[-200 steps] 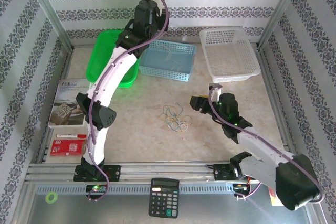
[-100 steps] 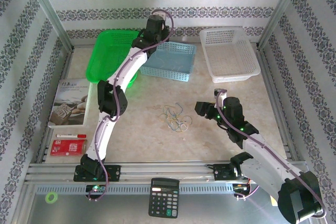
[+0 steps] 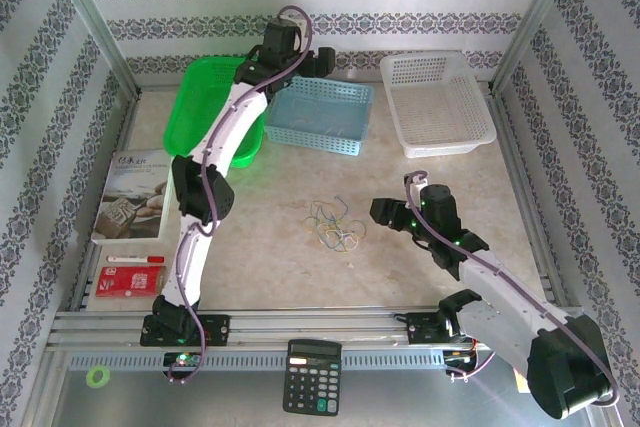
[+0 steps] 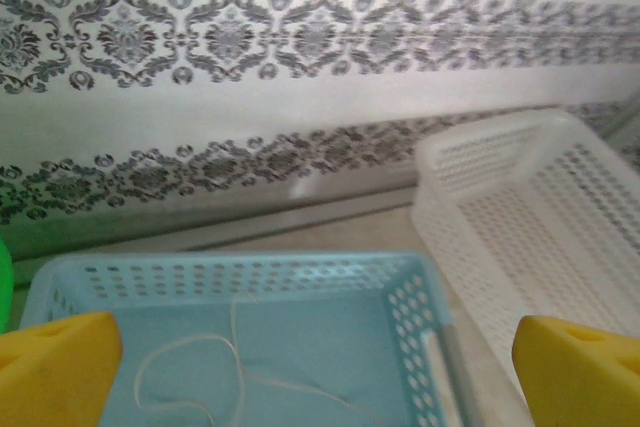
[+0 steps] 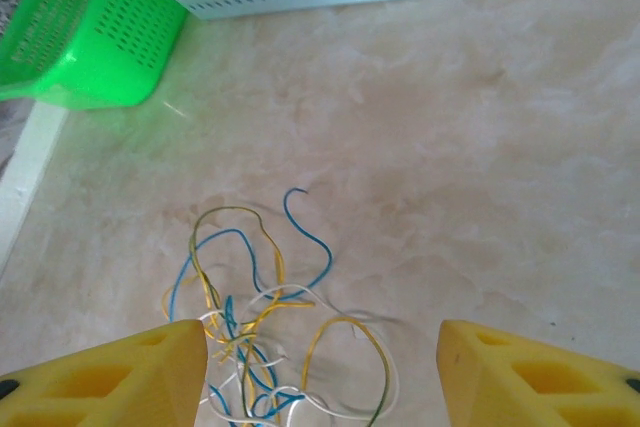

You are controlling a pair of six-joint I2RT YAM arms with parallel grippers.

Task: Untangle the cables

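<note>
Top external view: the left gripper point(image 3: 318, 59), fingers spread and empty, hangs over the pale-blue perforated plastic basket point(image 3: 318, 143) at the table point(image 3: 270, 257)'s far edge, where one whitish wire point(image 4: 237, 337) lies. The tangle of thin green, blue, yellow and white cables point(image 3: 333, 225) sits mid-table, just left of the right gripper point(image 3: 380, 212), the nearer one, its fingers parted and empty.

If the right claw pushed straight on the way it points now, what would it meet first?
Probably the tangle of cables on the table, lying just ahead of the open right claw; depth is unclear.
</note>
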